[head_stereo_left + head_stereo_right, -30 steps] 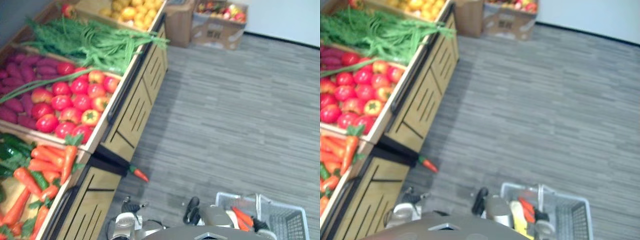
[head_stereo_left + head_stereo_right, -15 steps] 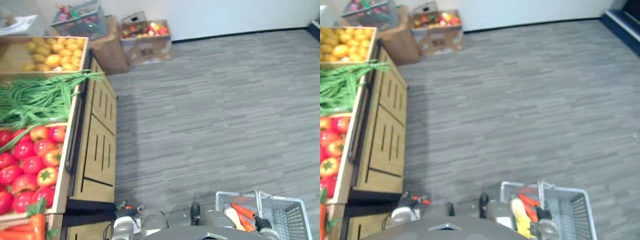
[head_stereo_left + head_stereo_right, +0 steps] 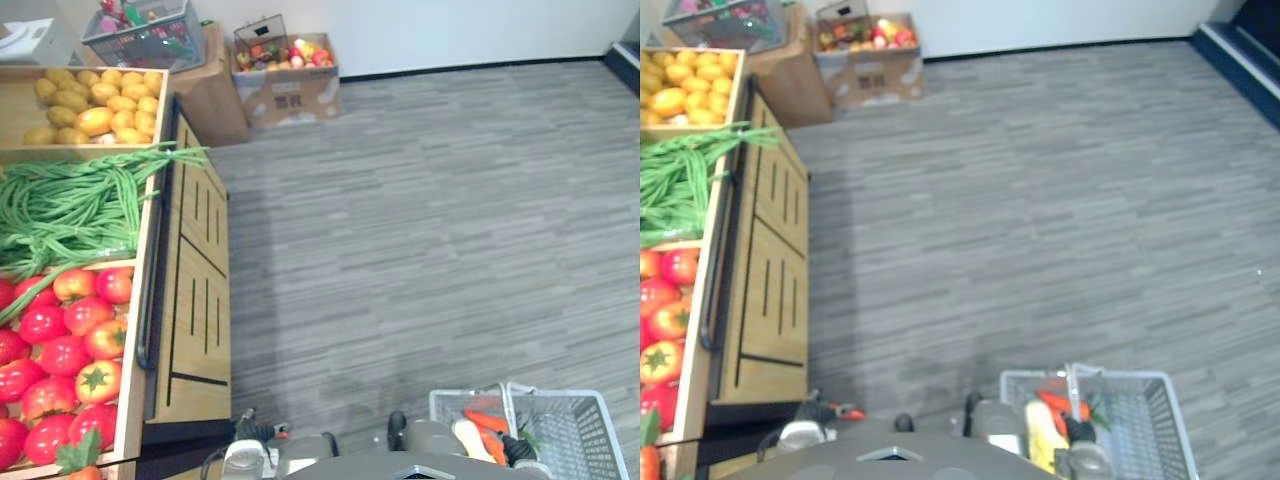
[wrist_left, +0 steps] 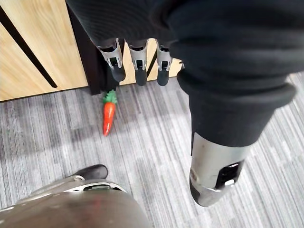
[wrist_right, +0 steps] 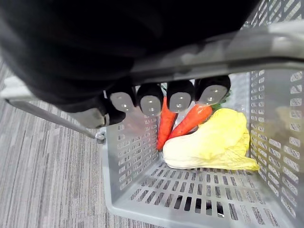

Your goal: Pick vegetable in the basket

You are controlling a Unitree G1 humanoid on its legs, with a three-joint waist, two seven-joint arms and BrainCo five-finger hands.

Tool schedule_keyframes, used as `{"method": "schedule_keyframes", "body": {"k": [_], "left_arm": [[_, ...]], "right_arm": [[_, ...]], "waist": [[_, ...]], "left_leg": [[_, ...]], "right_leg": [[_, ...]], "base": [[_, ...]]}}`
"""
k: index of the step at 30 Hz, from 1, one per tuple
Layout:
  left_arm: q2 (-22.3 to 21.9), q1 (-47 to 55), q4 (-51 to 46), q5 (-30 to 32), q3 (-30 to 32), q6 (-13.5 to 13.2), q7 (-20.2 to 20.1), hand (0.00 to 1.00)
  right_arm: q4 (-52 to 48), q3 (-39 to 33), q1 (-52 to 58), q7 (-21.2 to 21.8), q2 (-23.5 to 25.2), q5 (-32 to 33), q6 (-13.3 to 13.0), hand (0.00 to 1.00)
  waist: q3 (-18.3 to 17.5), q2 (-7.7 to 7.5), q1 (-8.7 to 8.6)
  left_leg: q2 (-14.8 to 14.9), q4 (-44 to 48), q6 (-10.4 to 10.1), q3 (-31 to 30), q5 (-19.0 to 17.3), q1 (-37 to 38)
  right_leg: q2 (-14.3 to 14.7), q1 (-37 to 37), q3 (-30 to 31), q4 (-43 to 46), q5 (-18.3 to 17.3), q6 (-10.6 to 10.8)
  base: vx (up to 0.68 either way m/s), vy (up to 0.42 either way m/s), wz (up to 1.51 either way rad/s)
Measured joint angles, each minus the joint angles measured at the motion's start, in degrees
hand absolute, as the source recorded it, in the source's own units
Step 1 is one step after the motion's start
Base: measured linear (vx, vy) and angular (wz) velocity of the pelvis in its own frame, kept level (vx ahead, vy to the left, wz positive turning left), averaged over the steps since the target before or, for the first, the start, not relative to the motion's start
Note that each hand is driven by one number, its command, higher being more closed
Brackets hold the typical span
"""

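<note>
The right hand (image 5: 151, 99) has its fingers curled round the grey handle (image 5: 247, 47) of the perforated plastic basket (image 5: 133, 161), near right. In it lie two tapered carrots (image 5: 167, 124) and a pale, crinkled cabbage (image 5: 209, 145). The left hand (image 4: 138, 71) hangs empty, fingers straight, above a glossy carrot (image 4: 109, 116) on the ribbed grey floor (image 4: 156, 156) beside the wooden stand (image 3: 195, 300), left. To pick it cleanly, I judge: lower the hand, pinch the thick middle, hold the basket level.

That grey perforated plastic basket (image 5: 204, 192) looked matt and smooth. The light wooden counter (image 3: 195, 300) had a smooth satin front, grey plank floor (image 3: 420, 230) was streaky and matt, red tomatoes (image 3: 62, 355) pretty glossy, brown cardboard box (image 3: 290, 92) dull and papery.
</note>
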Motion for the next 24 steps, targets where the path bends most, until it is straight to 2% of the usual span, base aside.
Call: {"method": "schedule_keyframes", "body": {"k": [2,5,8,15,19,24], "left_arm": [[0.49,0.18,0.27,-2.33,0.22,-0.1,-0.87,0.0],[0.16,1.55,1.65,-7.4,2.98,-0.7,-1.15,0.0],[-0.18,3.04,2.17,-13.13,4.14,-0.69,-1.38,0.0],[-0.41,3.35,2.2,-13.47,4.71,-1.06,-2.4,0.0],[-0.8,3.43,2.28,-13.49,4.95,-1.05,-2.44,0.0],[-0.61,2.94,3.66,-13.48,4.92,-1.05,-2.48,0.0]], "right_arm": [[0.29,0.02,-0.07,0.0,0.54,0.03,0.1,1.0],[1.07,-0.03,0.8,0.02,0.85,0.06,0.27,1.0],[1.41,-0.24,2.05,0.02,1.88,0.19,0.25,1.0],[1.88,-1.35,4.12,0.03,2.05,3.26,0.18,1.0],[2.32,-2.85,4.15,0.05,2.15,6.38,0.17,1.0],[3.02,-5.0,4.69,0.05,2.67,9.96,0.2,1.0]], "waist": [[-0.59,-0.73,0.15],[-1.22,-0.91,0.42],[-2.26,-0.79,0.34],[-3.15,-0.34,0.32],[-3.81,-0.23,1.12],[-3.77,-0.25,0.95]], "left_leg": [[-0.51,-0.89,0.69,-0.75,0.43,-1.38],[0.13,-1.64,1.33,-0.89,0.9,-1.59],[0.4,-1.98,1.1,-1.7,1.28,-1.59],[0.37,-6.19,0.38,-7.3,4.84,-1.18],[0.23,-7.87,0.2,-7.5,5.1,1.06],[-0.28,-8.07,0.26,-7.18,5.09,3.6]], "right_leg": [[-0.24,0.6,-1.15,-4.21,0.42,0.49],[0.83,3.03,-1.86,-9.89,3.32,0.43],[1.24,4.38,-3.12,-12.03,4.17,0.27],[1.29,5.74,-9.16,-13.02,4.12,0.18],[1.25,7.64,-9.48,-13.25,4.12,0.18],[0.83,10.23,-9.17,-13.66,4.13,0.2]], "base": [[-0.08,0.004,0.16],[-0.08,-0.019,0.1],[-0.04,-0.05,0.12],[-0.01,-0.04,0.43],[0.01,0.015,0.06],[0.02,0.047,-0.03]]}}
